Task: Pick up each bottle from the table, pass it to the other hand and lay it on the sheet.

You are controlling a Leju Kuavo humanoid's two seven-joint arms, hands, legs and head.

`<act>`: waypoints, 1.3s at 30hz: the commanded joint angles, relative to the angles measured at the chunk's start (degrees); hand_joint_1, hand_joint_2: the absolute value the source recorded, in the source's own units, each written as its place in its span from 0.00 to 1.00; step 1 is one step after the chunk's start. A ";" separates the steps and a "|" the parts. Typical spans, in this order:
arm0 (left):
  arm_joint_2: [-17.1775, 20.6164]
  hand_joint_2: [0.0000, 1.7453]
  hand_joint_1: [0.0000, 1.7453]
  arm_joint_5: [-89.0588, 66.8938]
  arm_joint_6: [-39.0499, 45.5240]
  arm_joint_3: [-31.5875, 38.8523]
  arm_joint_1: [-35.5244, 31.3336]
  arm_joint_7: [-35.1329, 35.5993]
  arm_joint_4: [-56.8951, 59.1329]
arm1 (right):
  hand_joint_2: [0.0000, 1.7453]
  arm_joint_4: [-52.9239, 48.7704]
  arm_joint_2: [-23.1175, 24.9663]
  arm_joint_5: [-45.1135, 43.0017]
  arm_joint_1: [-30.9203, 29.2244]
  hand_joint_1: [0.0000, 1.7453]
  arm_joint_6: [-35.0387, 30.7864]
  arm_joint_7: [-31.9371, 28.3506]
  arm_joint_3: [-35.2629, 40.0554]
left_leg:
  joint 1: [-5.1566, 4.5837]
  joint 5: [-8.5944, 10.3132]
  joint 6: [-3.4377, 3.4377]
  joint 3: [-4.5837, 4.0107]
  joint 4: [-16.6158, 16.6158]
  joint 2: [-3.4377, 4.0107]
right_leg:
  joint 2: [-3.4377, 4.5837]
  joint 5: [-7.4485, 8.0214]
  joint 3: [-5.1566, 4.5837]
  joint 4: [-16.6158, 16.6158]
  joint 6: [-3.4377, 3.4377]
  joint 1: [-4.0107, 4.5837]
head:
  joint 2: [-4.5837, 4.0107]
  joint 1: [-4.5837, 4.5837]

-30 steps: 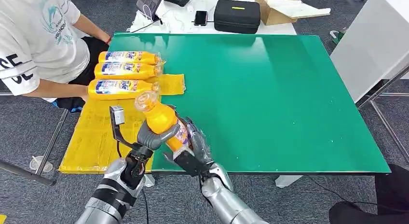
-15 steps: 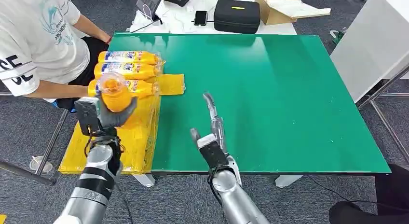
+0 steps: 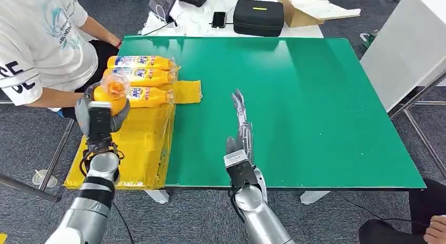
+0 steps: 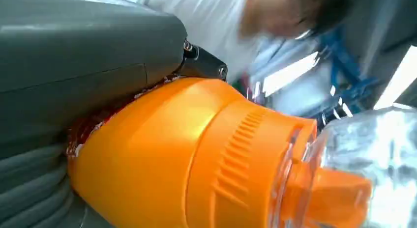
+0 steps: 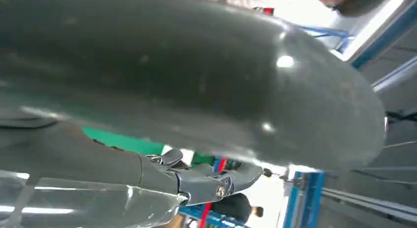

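The left hand [image 3: 101, 119] grips an orange bottle [image 3: 112, 92] round its body, cap up, near the three bottles [image 3: 138, 78] lying side by side on the yellow sheet [image 3: 138, 141]; probably so it can be laid next to that row. The right hand [image 3: 241, 133] hovers empty, fingers straight, above the green surface [image 3: 315, 107] beside the sheet.
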 commanded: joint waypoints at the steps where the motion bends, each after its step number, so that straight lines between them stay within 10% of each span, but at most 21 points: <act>1: 9.41 1.00 1.00 -23.54 -11.11 -17.41 -9.75 5.98 26.37 | 0.00 0.90 -3.64 -3.01 -2.48 0.00 2.61 -0.22 2.99 | 0.03 -0.04 0.03 0.25 -0.04 0.04 | -0.03 -0.03 0.26 -0.06 -0.07 0.05 | 0.00 0.00; 23: 9.62 1.00 1.00 -23.59 -29.53 -18.38 -8.36 4.73 30.23 | 0.00 6.66 -1.62 -4.41 -4.45 0.00 7.41 -0.28 4.32 | 0.06 -0.10 0.02 0.27 -0.03 0.30 | 0.21 -0.04 0.25 -0.04 -0.12 0.08 | 0.00 0.02; 24: 9.28 1.00 0.87 -23.05 -29.94 -17.93 -7.92 4.81 30.33 | 0.00 6.97 -1.54 -4.46 -4.40 0.00 7.47 -0.30 4.40 | 0.07 -0.13 0.02 0.37 -0.04 0.33 | 0.22 -0.06 0.35 -0.06 -0.15 0.10 | 0.00 0.02; 25: 9.20 1.00 0.04 -22.72 -30.44 -17.67 -7.72 4.76 30.38 | 0.00 7.11 -1.52 -4.50 -4.39 0.00 7.52 -0.31 4.43 | 0.09 -0.17 0.02 0.45 -0.04 0.35 | 0.24 -0.09 0.44 -0.06 -0.17 0.12 | 0.00 0.02; 27: 9.01 1.00 0.00 -22.12 -32.15 -17.32 -7.12 4.61 30.51 | 0.00 7.78 -1.59 -4.56 -4.49 0.00 7.92 -0.31 4.54 | 0.06 -0.12 0.01 0.37 -0.08 0.31 | 0.23 -0.05 0.35 -0.08 -0.14 0.09 | 0.00 0.00; 28: 8.95 0.00 0.00 -21.83 -32.65 -17.11 -6.99 4.57 30.54 | 0.00 7.92 -1.60 -4.59 -4.52 0.00 8.03 -0.31 4.52 | 0.05 -0.11 0.01 0.39 -0.10 0.30 | 0.22 -0.05 0.35 -0.09 -0.13 0.08 | 0.00 0.02; 39: 8.91 0.00 0.00 -20.64 -35.25 -16.29 -6.86 4.18 30.45 | 0.00 8.42 -1.55 -4.44 -4.68 0.00 8.30 -0.27 4.38 | 0.03 -0.03 0.01 0.25 -0.06 0.18 | 0.13 0.00 0.28 -0.05 -0.09 0.04 | 0.00 0.02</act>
